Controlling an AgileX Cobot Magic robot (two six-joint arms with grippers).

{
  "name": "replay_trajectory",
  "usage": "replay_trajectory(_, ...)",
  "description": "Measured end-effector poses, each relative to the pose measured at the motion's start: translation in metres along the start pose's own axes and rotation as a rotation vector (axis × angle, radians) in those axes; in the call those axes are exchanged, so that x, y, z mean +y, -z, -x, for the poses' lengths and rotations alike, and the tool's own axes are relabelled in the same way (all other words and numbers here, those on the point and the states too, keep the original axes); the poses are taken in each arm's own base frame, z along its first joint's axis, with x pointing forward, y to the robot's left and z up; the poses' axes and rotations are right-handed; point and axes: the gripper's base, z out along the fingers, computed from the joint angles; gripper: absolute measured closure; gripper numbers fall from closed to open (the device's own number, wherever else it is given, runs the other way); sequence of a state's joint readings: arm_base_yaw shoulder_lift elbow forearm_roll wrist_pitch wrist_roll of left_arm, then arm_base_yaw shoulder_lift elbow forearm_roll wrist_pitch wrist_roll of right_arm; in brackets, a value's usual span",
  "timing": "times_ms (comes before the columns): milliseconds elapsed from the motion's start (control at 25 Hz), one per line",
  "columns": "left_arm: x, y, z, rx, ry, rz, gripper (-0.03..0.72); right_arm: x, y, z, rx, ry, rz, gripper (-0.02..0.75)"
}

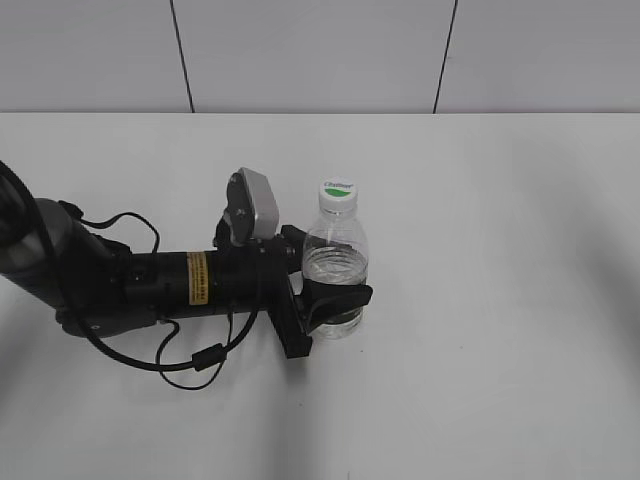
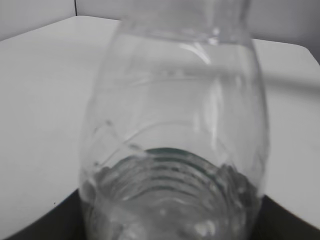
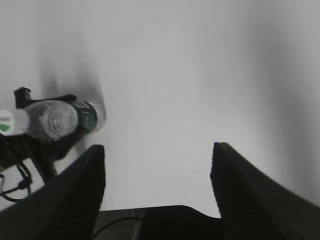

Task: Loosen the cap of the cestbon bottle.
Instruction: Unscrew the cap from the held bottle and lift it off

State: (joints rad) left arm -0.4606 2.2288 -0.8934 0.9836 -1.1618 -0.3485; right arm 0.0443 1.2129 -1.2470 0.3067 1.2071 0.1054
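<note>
The cestbon bottle (image 1: 336,262) stands upright on the white table, clear and ribbed, with its dark green label band low down. Its white cap (image 1: 338,193) with a green mark is on top. My left gripper (image 1: 336,303) is shut on the bottle's lower body; the bottle (image 2: 175,140) fills the left wrist view, jaws dark at the bottom corners. My right gripper (image 3: 157,150) is open and empty, held well above the table, out of the exterior view. The right wrist view shows the bottle (image 3: 60,119) and cap (image 3: 11,122) at the left edge.
The white table (image 1: 500,300) spreads all round the bottle. The left arm with its black cable (image 1: 190,360) lies across the left part of the table. A pale panelled wall (image 1: 320,50) stands behind the far edge.
</note>
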Motion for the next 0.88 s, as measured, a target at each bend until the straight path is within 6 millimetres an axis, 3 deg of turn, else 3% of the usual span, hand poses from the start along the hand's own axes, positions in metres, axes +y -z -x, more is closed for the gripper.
replay_trajectory(200, 0.000, 0.000, 0.000, 0.001, -0.004, -0.005, 0.292, 0.047, -0.038, 0.035, 0.090, 0.003, 0.061, 0.227)
replay_trajectory(360, 0.000, 0.000, 0.000, 0.001, -0.004, -0.006, 0.292, 0.099, -0.075, 0.041, 0.168, 0.078, 0.084, 0.227)
replay_trajectory(520, 0.000, 0.000, 0.000, 0.000, -0.005, -0.006, 0.294, 0.136, -0.119, 0.041, 0.248, 0.120, 0.088, 0.227)
replay_trajectory(720, 0.000, 0.000, 0.000, 0.001, -0.006, -0.006, 0.297, 0.159, -0.164, 0.038, 0.310, 0.141, 0.056, 0.227)
replay_trajectory(880, 0.000, 0.000, 0.000, 0.001, -0.006, -0.006, 0.297, 0.165, -0.181, 0.030, 0.346, 0.158, 0.037, 0.227)
